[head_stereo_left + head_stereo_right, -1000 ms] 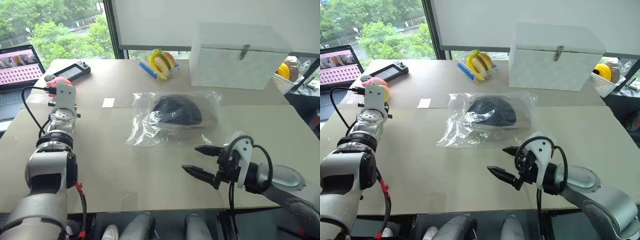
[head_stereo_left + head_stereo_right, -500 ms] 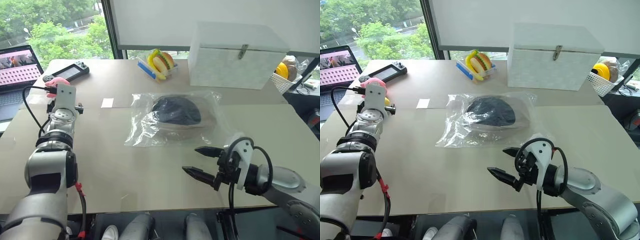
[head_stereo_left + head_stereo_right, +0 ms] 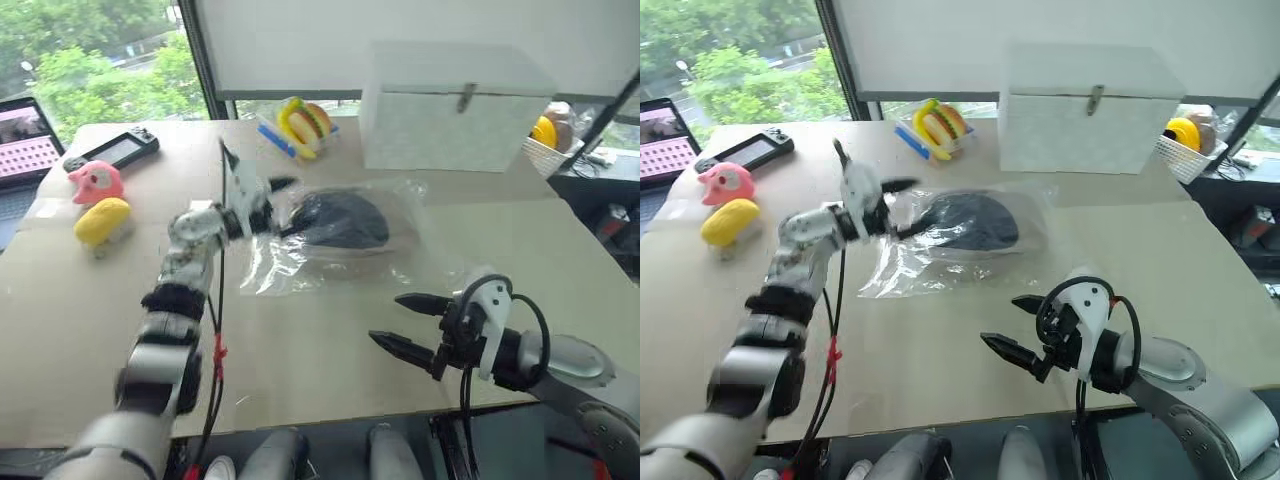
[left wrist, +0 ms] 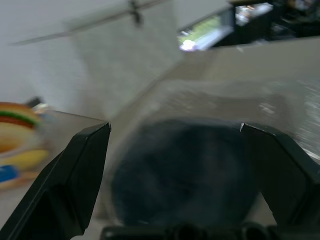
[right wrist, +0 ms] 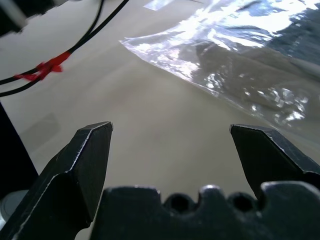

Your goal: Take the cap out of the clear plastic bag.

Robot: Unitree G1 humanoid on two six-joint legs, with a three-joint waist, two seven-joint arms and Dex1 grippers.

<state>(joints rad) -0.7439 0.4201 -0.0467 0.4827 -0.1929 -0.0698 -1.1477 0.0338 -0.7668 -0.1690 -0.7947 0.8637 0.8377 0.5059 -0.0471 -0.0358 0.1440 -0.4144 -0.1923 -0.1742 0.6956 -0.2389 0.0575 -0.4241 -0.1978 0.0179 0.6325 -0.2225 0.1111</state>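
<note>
Left gripper (image 3: 283, 207) swung over to the clear plastic bag (image 3: 400, 215), jaws spread beside the cap (image 3: 340, 218); right gripper (image 3: 400, 322) also spread; no readable writing.

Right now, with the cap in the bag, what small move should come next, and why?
Probably ease the open left gripper onto the clear plastic bag edge and pinch it: the cap lies sealed inside, and the open right gripper waits short of the bag.

Bright daylight, motion blur on one arm

Daylight enters through the window (image 3: 90, 60) beyond the far edge of the table (image 3: 330, 370), casting soft shadows. Glare streaks the clear plastic bag (image 5: 225, 60). The left gripper (image 3: 262, 208) is smeared by motion; the left wrist view is blurred throughout.
</note>
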